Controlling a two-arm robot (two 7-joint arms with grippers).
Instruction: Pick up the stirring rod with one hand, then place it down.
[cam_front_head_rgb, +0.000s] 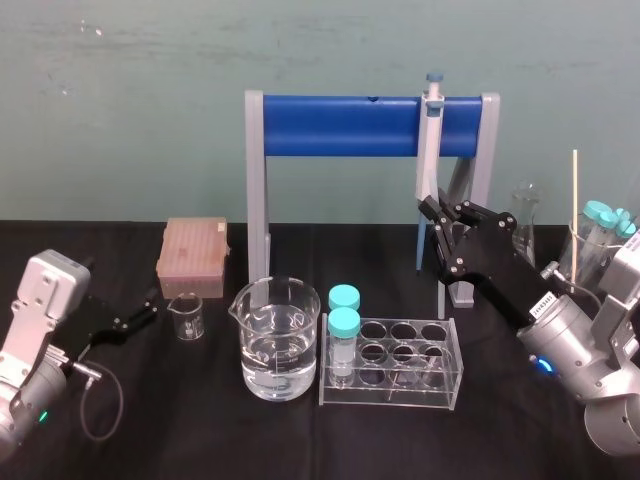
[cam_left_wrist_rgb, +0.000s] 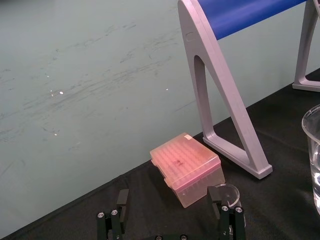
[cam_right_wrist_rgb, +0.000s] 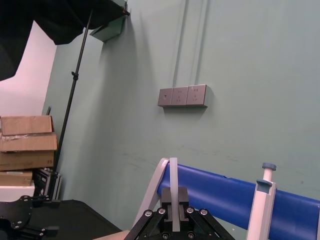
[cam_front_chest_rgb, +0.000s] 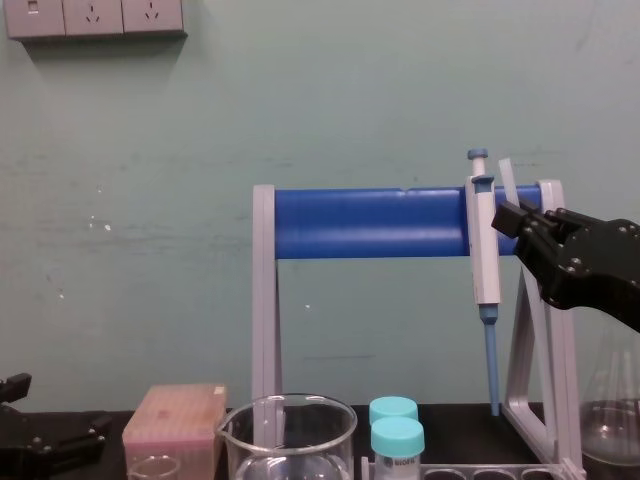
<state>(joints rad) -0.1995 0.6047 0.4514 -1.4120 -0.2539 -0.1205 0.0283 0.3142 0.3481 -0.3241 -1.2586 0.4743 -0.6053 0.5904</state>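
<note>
Teal wall (cam_front_chest_rgb: 150, 200) behind, black tabletop (cam_front_head_rgb: 150, 400) below. Right end effector (cam_front_chest_rgb: 512, 220) is clenched on the stirring rod (cam_right_wrist_rgb: 173, 172). The rod stands roughly upright between the fingers, top end poking out above them. It's held in the air at the right end of the blue rack (cam_front_head_rgb: 345, 125), just beside the hanging pipette (cam_front_head_rgb: 428, 150), well above the tabletop. Nearer and lower: tube rack (cam_front_head_rgb: 395, 365), water beaker (cam_front_head_rgb: 275, 340). Left end effector (cam_front_head_rgb: 140, 312) is parked low at the left near the small beaker (cam_front_head_rgb: 187, 317), fingers spread, holding nothing.

My read: the one-handed pick-up looks done. Left to do: lower the rod to a bare patch of tabletop and release. Mind the pipette and rack leg on the way down.
</note>
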